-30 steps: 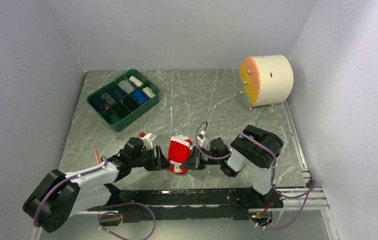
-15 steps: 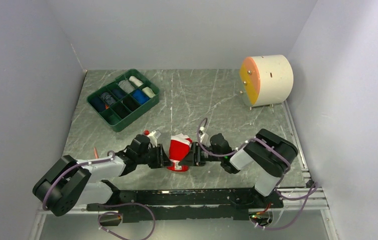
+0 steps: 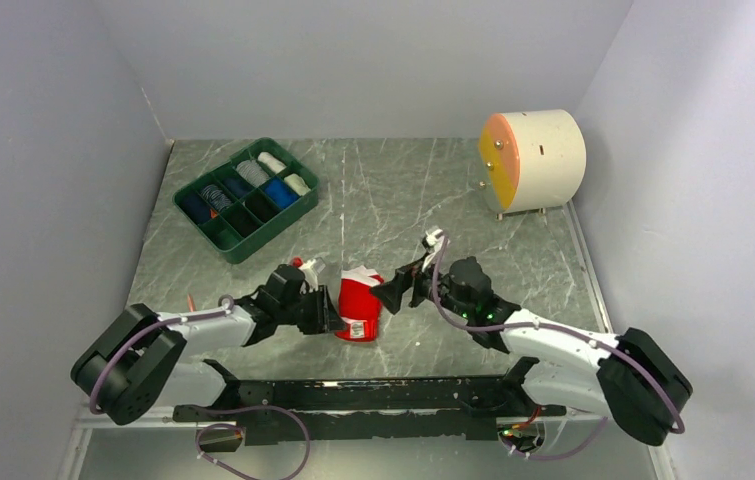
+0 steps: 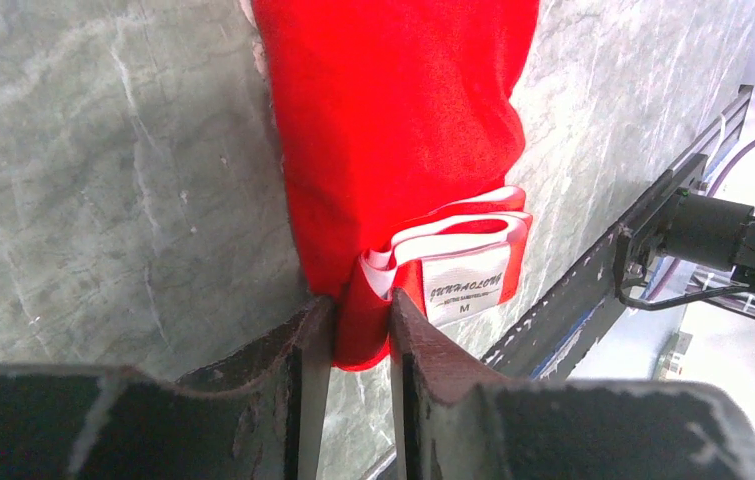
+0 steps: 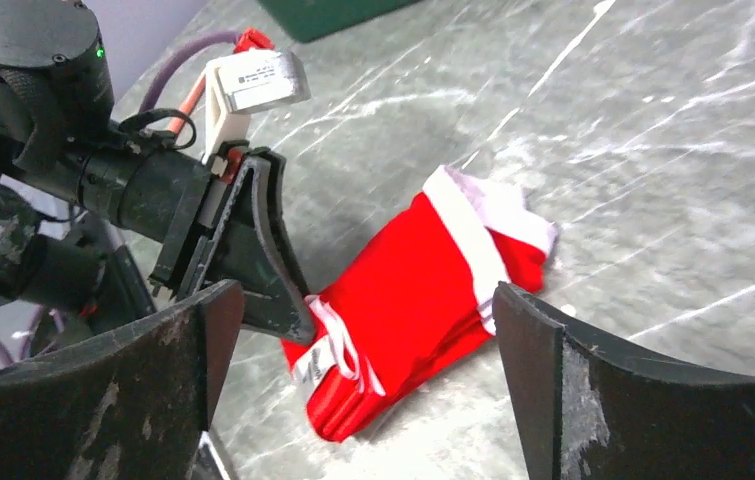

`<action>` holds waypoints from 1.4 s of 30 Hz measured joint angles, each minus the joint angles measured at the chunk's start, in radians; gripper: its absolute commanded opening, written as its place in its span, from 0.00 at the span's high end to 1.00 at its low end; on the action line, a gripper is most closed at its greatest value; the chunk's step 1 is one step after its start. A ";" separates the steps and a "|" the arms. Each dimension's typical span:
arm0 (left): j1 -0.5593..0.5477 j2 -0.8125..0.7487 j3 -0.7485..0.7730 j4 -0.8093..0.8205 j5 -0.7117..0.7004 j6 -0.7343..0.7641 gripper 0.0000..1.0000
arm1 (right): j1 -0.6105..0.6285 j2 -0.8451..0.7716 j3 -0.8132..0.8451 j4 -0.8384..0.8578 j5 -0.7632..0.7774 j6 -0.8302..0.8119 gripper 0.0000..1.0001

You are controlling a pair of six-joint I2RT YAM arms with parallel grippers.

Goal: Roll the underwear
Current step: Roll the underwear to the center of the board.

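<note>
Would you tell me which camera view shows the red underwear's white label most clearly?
The left wrist view: the label faces the camera, its M readable, beside the left gripper pinching the red underwear. The right wrist view shows it small and tilted; the top view barely resolves it.

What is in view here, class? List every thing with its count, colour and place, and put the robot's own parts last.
underwear: one, bright red with a white-edged waistband, folded on the table between the two grippers
tray: one, dark green, far left of the table
rolled cloths: several, blue, white and dark, in the tray's compartments
drum: one, cream with an orange face, far right corner
table: one, grey-green marbled
left gripper: one, black, shut on the underwear's edge
right gripper: one, black, open, right of the underwear, not touching it
</note>
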 measured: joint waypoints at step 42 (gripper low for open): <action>-0.002 0.074 0.137 -0.197 0.006 0.029 0.76 | 0.612 0.464 -0.092 0.360 0.512 -1.316 0.49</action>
